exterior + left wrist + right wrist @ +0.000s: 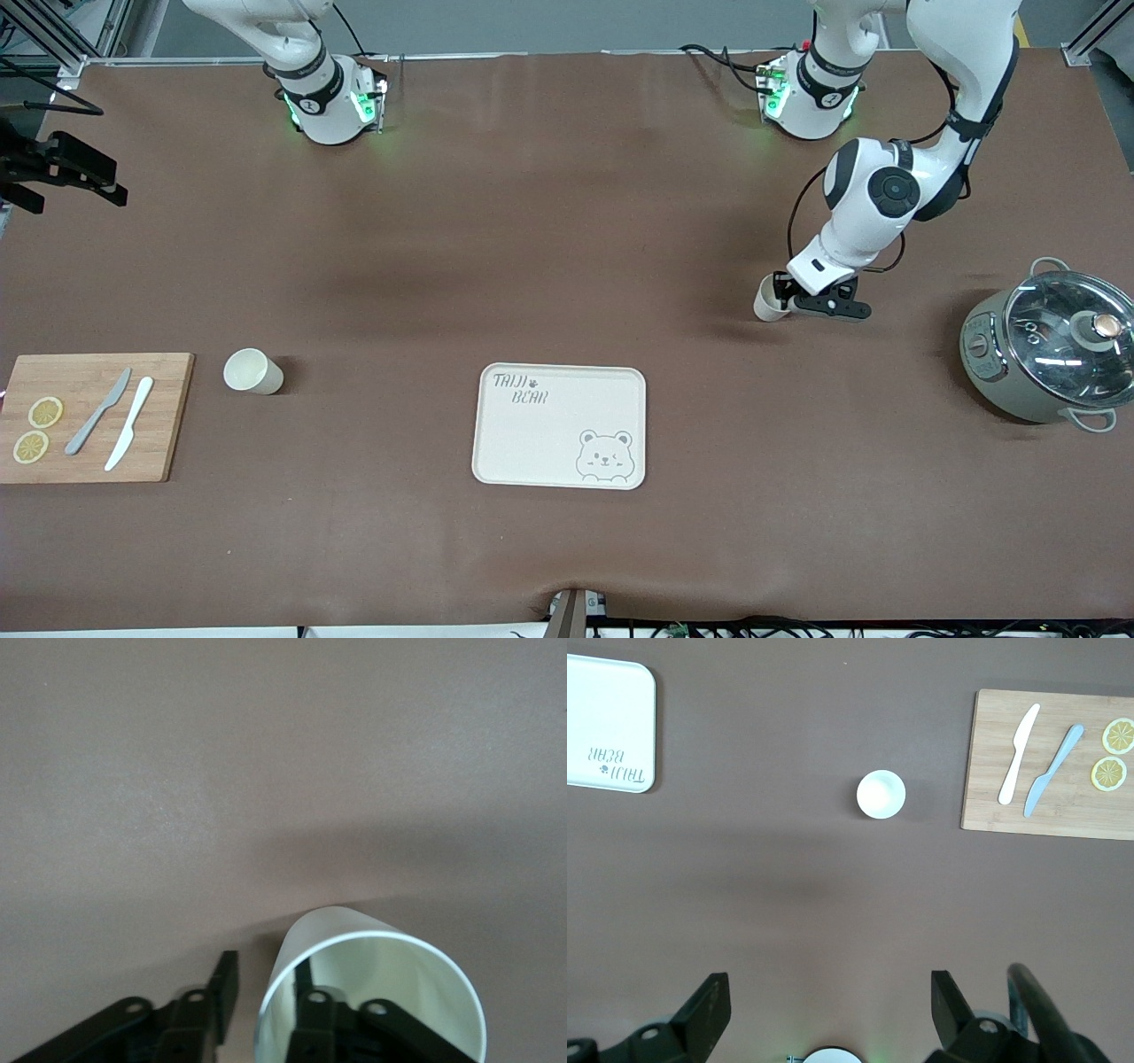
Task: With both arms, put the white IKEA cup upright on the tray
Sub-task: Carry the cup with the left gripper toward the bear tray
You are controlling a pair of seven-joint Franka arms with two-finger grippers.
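Observation:
A white cup (765, 301) stands upright on the table near the left arm's end, its mouth toward my left gripper (781, 294). In the left wrist view the cup (354, 943) fills the lower part. My left gripper (270, 973) is closing and straddles the cup's wall, one finger inside the mouth and one outside with a gap. A second white cup (252, 370) stands upright beside the cutting board and shows in the right wrist view (881, 795). The cream bear tray (532, 434) lies nearer the front camera, mid-table. My right gripper (830, 997) is open and empty, high over the table.
A wooden cutting board (168, 416) with two knives and lemon slices lies at the right arm's end. A grey pot with a glass lid (1050, 354) stands at the left arm's end. A black fixture (58, 168) sits at the table's edge.

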